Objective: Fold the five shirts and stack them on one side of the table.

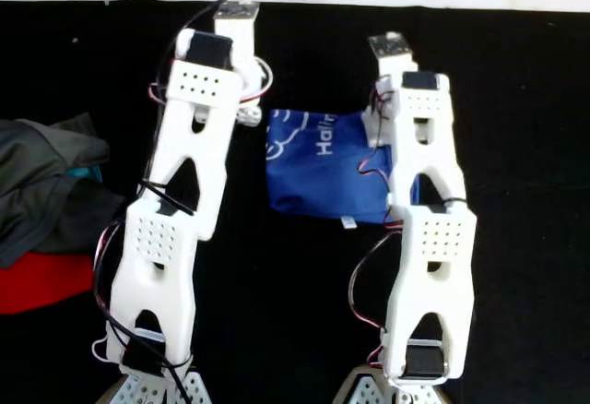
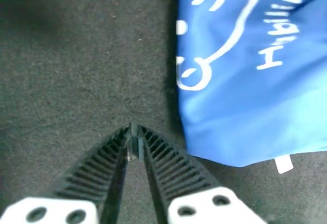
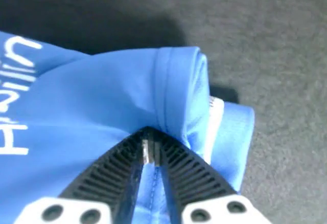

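free: table point(image 1: 286, 275) between arms | centre: blue shirt point(image 1: 318, 169) | left edge: clothes pile point(image 1: 46, 201)

Folded blue cloth shirt point(image 1: 318, 169): smooth fine knit, faint sheen, flat white print, stitched hem.
Black table covering point(image 1: 516, 100): matt, felt-like, slightly fuzzy.
White arm shells point(image 1: 184, 173): smooth moulded plastic, perforated.
Black gripper fingers point(image 2: 168, 160): matt plastic, ribbed inner faces.
Heaped grey and red garments point(image 1: 46, 192): soft matt cloth.

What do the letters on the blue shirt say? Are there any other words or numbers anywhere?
White letters on the shirt: cut off by an arm and the picture edges, no whole word readable.
White tag at the shirt's hem: too small to read.
White drawing on the shirt: curved lines and a ring, no letters.
No numbers.
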You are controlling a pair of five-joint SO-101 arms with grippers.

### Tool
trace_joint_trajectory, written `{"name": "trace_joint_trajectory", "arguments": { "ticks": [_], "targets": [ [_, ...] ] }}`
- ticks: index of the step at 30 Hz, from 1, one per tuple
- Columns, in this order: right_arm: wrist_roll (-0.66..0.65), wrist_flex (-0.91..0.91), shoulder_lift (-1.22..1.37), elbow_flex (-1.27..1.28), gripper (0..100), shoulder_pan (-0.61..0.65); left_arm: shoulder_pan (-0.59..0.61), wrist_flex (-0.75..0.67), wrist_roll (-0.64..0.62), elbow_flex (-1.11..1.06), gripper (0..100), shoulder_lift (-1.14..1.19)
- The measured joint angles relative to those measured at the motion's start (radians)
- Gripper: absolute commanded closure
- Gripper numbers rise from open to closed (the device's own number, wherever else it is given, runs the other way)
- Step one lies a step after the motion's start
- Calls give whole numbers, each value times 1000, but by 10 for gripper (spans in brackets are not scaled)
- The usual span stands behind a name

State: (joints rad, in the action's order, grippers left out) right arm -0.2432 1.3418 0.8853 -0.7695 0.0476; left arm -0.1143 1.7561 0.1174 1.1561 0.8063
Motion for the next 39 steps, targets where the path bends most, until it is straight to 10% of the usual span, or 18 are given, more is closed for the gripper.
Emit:
{"name": "trace_joint_trajectory", "arguments": {
  "ticks": [21, 30, 39],
  "targets": [
    [-41, 137, -121, -9, 992, -95, -288, -80, 0, -381, 991, 0],
    [-23, 38, -12, -9, 992, -101, -252, -377, -5, -658, 991, -40],
    [-21, 55, -3, -87, 992, -117, -216, -301, -2, -540, 991, -107]
  ]
}}
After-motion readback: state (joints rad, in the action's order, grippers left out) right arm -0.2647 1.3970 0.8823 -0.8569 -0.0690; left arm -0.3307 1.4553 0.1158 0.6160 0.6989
